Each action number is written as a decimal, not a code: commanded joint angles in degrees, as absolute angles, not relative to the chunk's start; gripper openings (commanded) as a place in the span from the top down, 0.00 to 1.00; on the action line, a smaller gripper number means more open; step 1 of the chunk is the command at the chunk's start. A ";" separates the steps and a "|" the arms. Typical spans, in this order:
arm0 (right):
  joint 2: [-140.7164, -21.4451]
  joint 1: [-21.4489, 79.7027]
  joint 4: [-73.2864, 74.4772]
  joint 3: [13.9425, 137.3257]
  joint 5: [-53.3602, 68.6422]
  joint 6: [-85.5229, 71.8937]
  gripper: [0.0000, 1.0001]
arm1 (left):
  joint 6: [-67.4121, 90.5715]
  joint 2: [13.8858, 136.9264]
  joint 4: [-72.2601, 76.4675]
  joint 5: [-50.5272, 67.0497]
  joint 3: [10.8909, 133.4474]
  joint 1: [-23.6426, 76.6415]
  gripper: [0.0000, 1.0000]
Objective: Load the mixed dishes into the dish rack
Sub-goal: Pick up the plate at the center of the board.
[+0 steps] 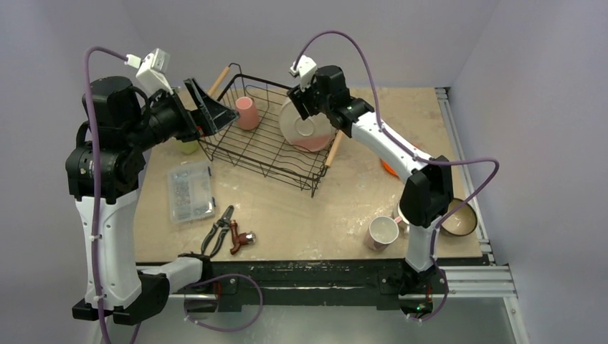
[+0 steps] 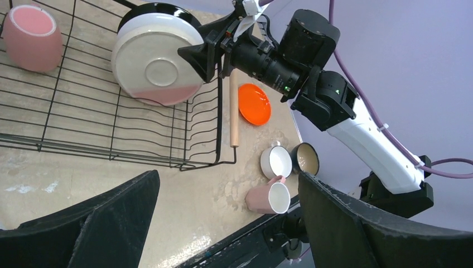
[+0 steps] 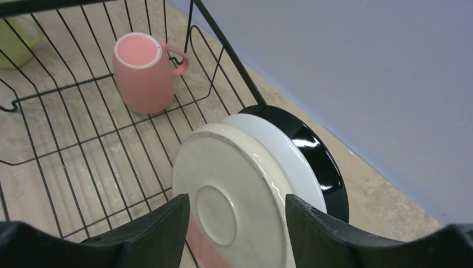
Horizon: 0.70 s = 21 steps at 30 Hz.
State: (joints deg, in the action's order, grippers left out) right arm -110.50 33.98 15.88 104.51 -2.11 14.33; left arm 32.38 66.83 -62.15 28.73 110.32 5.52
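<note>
The black wire dish rack (image 1: 265,147) stands at the back of the table. A pink mug (image 1: 247,112) sits in it upside down. A cream plate (image 3: 223,167) stands on edge in its slots, in front of a white plate (image 3: 290,162) and a black plate (image 3: 329,167). My right gripper (image 3: 237,206) hovers open just above the cream plate, fingers apart and clear of it. My left gripper (image 2: 228,184) is wide open and empty at the rack's left end. On the table lie a pink mug (image 2: 268,196), a white mug (image 2: 276,162), a dark bowl (image 2: 305,158) and a red plate (image 2: 254,104).
A yellow-green mug (image 3: 17,39) sits just outside the rack's left side. A clear plastic box (image 1: 191,191), pliers (image 1: 219,229) and a red-handled tool (image 1: 242,240) lie at the front left. The rack's wooden handle (image 1: 333,147) juts out on its right side.
</note>
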 commanded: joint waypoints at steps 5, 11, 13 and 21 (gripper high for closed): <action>-102.25 33.07 13.34 106.25 -3.18 7.77 0.34 | 33.32 65.64 -60.14 28.96 109.61 5.19 0.07; -91.94 28.05 8.98 98.39 -10.43 -2.35 0.23 | 34.47 65.37 -59.27 29.57 107.94 5.19 0.07; -88.66 24.14 10.32 95.85 -11.34 -7.69 0.20 | 34.99 65.22 -58.86 29.80 107.40 5.19 0.08; -78.17 2.34 16.80 80.88 -5.58 -23.37 0.18 | 36.93 64.82 -57.62 31.22 105.79 5.19 0.09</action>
